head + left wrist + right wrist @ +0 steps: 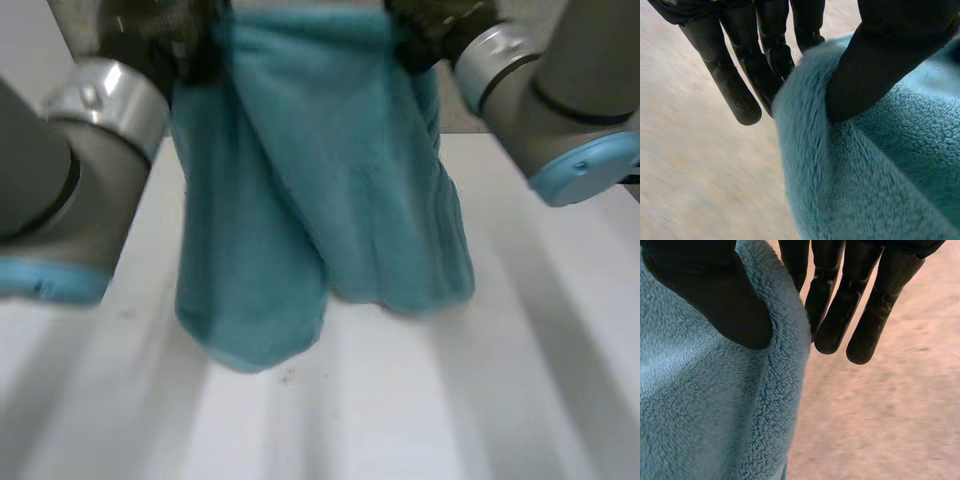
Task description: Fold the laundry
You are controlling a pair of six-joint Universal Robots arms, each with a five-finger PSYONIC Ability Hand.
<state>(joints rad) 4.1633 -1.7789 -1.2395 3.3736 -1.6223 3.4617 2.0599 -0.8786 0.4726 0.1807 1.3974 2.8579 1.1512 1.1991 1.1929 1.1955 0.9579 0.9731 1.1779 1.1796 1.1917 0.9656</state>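
Observation:
A teal fleece cloth point(310, 200) hangs lifted above the white table point(420, 400), with its lower folds near the surface. My left hand point(195, 50) holds its upper left corner and my right hand point(425, 35) its upper right corner. Seen from the left wrist, the thumb point(880, 65) presses the cloth point(875, 175) edge against the fingers point(740, 85). From the right wrist, the thumb point(720, 300) pinches the cloth point(710, 405) edge against the straight fingers point(850, 305).
The grey left arm point(70, 170) and the grey right arm point(560, 90) stand on either side of the hanging cloth. A beige floor lies beyond the table's far edge.

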